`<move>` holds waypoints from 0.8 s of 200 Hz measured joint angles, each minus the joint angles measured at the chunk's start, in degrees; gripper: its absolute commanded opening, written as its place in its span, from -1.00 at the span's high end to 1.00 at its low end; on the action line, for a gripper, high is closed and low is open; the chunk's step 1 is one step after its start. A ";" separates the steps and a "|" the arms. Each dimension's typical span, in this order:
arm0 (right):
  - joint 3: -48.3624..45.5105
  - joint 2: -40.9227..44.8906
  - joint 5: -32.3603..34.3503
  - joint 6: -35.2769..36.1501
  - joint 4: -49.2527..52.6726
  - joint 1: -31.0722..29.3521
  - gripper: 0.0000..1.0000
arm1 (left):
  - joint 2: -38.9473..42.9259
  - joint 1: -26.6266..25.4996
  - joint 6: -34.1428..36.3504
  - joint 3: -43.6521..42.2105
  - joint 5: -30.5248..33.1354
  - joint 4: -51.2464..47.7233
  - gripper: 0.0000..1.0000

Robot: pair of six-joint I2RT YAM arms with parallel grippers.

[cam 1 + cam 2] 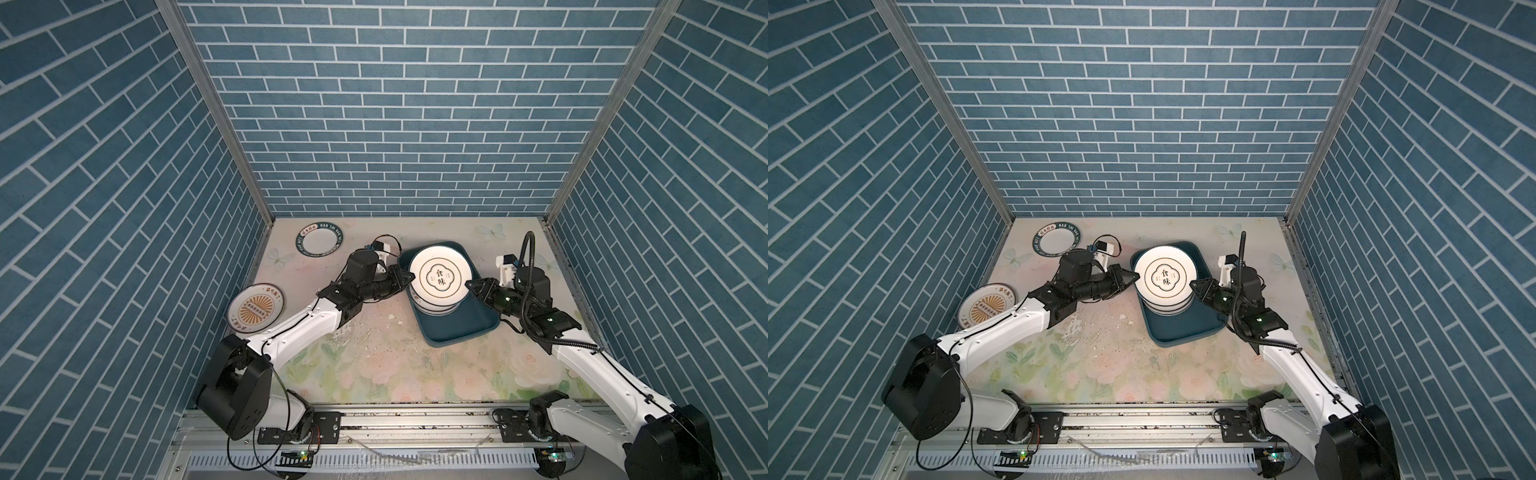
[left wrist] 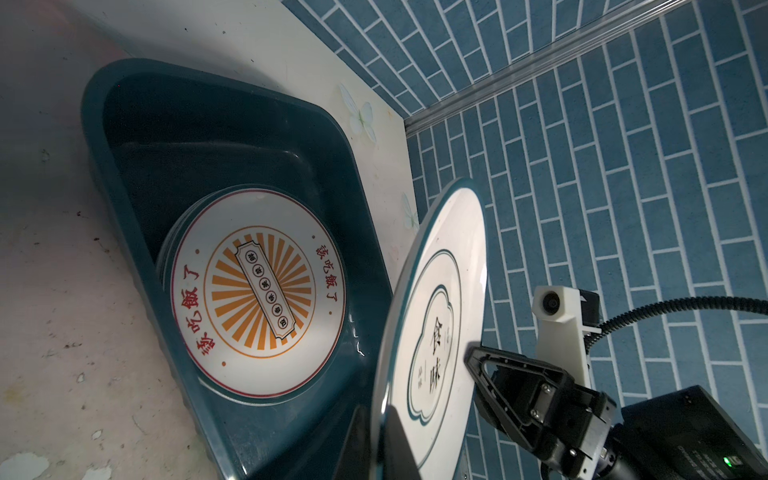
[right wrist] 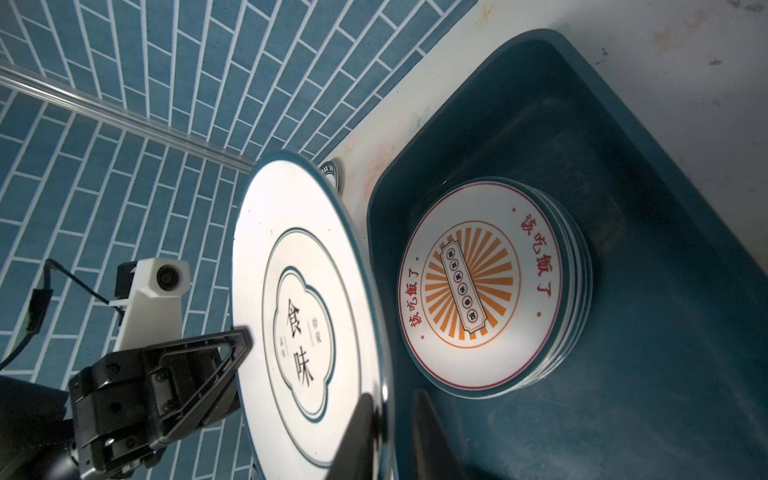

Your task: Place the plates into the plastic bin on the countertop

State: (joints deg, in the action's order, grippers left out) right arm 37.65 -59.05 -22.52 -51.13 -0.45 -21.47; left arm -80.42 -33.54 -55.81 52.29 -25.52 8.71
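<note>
A white plate with a cloud outline [image 1: 440, 276] [image 1: 1165, 277] hangs tilted above the far half of the teal plastic bin [image 1: 461, 332] [image 1: 1183, 332]. My left gripper [image 1: 411, 276] [image 2: 380, 436] is shut on its left rim. My right gripper [image 1: 468, 284] [image 3: 390, 428] is shut on the opposite rim. Under the held plate a stack of plates [image 1: 436, 309] lies in the bin, topped by an orange sunburst plate [image 2: 257, 299] [image 3: 478, 291]. On the countertop [image 1: 374, 361] lie a teal-rimmed plate [image 1: 320, 239] at the far left and a sunburst plate [image 1: 255, 309] against the left wall.
The near half of the bin [image 1: 1187, 336] holds nothing. Blue brick walls [image 1: 232, 232] close in the left, right and back. A metal rail [image 1: 415, 419] with both arm bases runs along the front edge. The worn middle of the countertop [image 1: 374, 332] shows flaked spots.
</note>
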 measured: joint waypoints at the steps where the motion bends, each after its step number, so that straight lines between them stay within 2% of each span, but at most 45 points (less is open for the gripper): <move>1: 0.00 0.00 0.02 0.00 0.00 0.00 0.84 | 0.00 0.00 0.00 0.00 0.00 0.00 1.00; 25: 0.02 0.00 -0.52 -2.51 -1.42 0.04 0.99 | -0.09 -0.02 0.02 0.00 0.20 -0.20 0.87; 44: 0.02 0.00 -0.79 -2.91 -1.64 0.11 1.00 | -0.09 -0.02 0.09 0.00 0.20 -0.13 0.60; 60: 0.02 -0.09 -0.68 -2.86 -1.57 0.11 1.00 | -0.07 -0.07 -0.02 0.17 0.11 0.00 0.03; 76: 0.00 -0.35 -0.52 -2.86 -1.22 0.11 1.00 | 0.55 -0.13 1.36 0.63 0.46 -0.50 -0.40; 86: -0.11 -0.42 -0.31 -2.86 -0.94 0.11 1.00 | 1.90 -0.13 2.54 0.72 1.27 -1.38 -0.59; 150: -0.44 -0.42 2.40 -2.86 0.09 0.13 1.00 | 19.04 0.28 11.52 0.55 11.50 -11.47 -0.98; 160: -0.44 -0.42 2.82 -2.86 0.15 0.13 1.00 | 20.94 0.31 12.39 -0.09 12.72 -12.17 -0.99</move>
State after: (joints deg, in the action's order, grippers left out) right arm 37.21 -59.46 -19.70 -54.00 -0.30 -21.34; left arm -59.48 -33.23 -43.42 52.21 -12.80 -3.46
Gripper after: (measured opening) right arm 0.066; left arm 0.987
